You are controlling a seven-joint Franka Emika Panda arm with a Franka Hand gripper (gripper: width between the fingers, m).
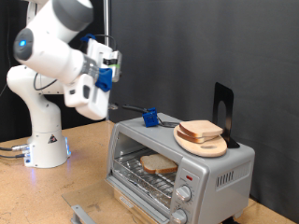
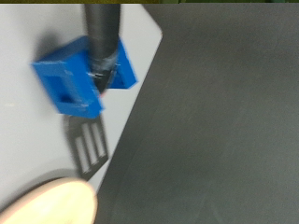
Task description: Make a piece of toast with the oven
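Pale bread, the piece of toast [image 1: 159, 165], already lies inside the oven [image 1: 177, 168]; we cannot tell our raised end effector's state, so closing the door seems pending.

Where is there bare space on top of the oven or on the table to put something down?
On the oven, the top is crowded: a plate with bread slices toward the exterior view's right, and a black-handled spatula behind. Bare top remains along the front left edge. The wooden table is bare in front of the robot base. The gripper hovers above, holding nothing visible.
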